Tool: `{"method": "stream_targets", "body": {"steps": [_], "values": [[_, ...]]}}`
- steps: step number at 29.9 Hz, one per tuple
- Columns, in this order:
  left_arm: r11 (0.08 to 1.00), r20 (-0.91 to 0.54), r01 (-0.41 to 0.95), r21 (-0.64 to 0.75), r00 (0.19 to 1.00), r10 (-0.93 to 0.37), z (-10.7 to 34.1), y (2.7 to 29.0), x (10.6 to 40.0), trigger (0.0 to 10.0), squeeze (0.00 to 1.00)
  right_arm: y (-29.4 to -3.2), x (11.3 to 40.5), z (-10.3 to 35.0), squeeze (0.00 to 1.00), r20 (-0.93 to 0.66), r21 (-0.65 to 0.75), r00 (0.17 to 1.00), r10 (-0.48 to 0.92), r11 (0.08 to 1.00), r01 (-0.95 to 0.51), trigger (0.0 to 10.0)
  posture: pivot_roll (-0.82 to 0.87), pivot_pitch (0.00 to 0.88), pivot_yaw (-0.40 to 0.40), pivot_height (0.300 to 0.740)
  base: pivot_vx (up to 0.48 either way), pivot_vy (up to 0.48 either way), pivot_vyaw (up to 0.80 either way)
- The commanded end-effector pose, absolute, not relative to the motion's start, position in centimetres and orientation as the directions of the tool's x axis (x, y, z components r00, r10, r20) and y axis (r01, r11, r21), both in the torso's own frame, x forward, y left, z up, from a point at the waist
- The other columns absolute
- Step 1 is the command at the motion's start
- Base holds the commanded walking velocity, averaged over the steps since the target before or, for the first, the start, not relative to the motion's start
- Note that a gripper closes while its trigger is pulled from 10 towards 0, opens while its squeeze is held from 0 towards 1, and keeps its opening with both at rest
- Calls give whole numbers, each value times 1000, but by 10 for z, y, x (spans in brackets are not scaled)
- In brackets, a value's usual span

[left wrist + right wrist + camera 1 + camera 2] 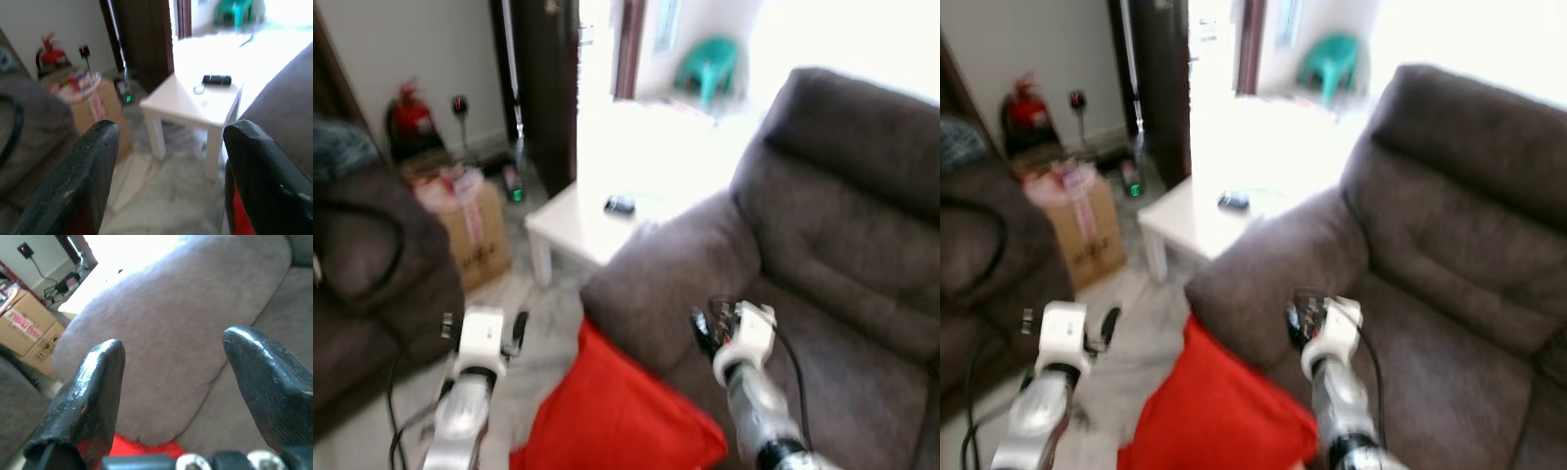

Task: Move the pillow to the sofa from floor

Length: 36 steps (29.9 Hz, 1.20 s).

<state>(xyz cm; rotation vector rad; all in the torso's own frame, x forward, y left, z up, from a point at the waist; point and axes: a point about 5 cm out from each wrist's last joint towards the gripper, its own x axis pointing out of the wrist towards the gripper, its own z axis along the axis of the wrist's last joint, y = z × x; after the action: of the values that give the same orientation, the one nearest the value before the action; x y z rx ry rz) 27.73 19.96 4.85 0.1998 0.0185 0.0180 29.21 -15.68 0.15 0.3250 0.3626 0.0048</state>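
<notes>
The grey sofa [822, 245] is rising ahead of and to the right of the right gripper [171, 382], its rounded armrest lying straight in front of the spread fingers. The red pillow [617, 411], plain, bright and soft-edged, is leaning low against the armrest's outer face, sitting below and between the two grippers, nearer the right one. A white side table [195, 105] is standing ahead of the left gripper [168, 166], with a small dark object [216, 79] lying on its top, and a cardboard box [475, 230] is sitting further to that gripper's left. Both silver arms are reaching forward at a low height. The left gripper is hovering over the pale floor, its fingers parted wide and holding nothing. The right gripper is pointing at the armrest, fingers equally far apart, empty.
</notes>
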Motion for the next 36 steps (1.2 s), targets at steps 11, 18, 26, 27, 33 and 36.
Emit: {"method": "stream_targets", "body": {"steps": [11,18,26,27,33,36], "values": [[975,-68,-31,222,997,48,34,198,262,10000,0,-167,283,-2,0,-320,331,946,51,942,61,10000,74,0,-83,740,0,0,0],[974,-73,-30,225,996,47,34,199,262,10000,0,-169,273,-13,0,-373,309,927,42,947,82,10000,76,0,-81,740,0,0,0],[974,-80,-38,224,995,58,33,202,261,10000,0,-167,275,-11,0,-355,326,933,65,944,58,10000,73,0,-81,740,0,0,0],[974,-80,-39,224,995,58,33,202,261,10000,0,-167,275,-11,0,-356,323,932,65,945,57,10000,74,0,-82,735,0,0,0],[974,-80,-44,221,995,63,33,202,260,10000,0,-167,276,-10,0,-348,328,935,65,943,57,10000,75,0,-83,706,0,0,0],[974,-81,-44,221,995,63,33,202,261,10000,0,-166,276,-10,0,-350,329,934,72,943,51,10000,75,0,-84,692,0,0,0]]}}
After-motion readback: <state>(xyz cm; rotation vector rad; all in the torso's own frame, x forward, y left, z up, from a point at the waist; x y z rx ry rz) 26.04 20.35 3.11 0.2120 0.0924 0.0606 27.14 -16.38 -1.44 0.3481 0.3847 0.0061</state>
